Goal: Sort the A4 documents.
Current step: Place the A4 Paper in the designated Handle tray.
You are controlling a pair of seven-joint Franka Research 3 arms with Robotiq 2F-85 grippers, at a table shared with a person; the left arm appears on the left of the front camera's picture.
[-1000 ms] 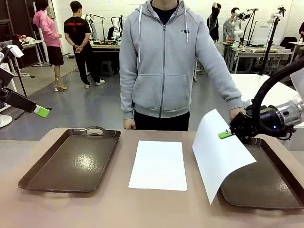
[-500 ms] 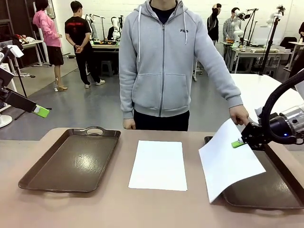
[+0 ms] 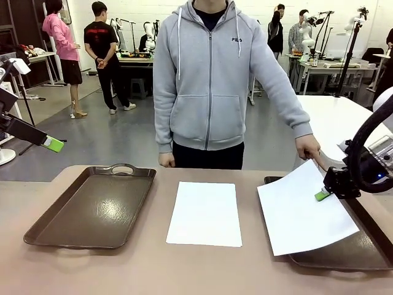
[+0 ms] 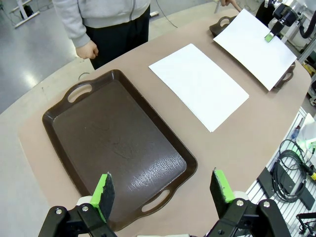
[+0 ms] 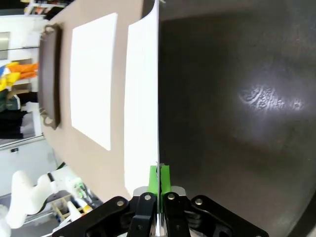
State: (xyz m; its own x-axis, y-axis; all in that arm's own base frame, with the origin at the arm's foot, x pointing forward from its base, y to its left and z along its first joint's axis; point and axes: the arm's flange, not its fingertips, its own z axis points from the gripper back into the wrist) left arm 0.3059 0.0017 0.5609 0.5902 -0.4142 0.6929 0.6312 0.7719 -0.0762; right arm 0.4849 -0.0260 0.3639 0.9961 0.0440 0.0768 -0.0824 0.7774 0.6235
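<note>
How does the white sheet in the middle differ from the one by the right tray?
The middle white paper sheet lies flat on the bare tan table; the right white paper sheet sits over the dark brown tray, overhanging its left edge. The middle sheet is untouched; the right sheet is pinched at its edge by the right gripper. Both look blank and alike in size.

left tray (image 3: 92, 209) | middle sheet (image 3: 204, 213) between trays | right sheet (image 3: 304, 212) over right tray (image 3: 368, 246)
</note>
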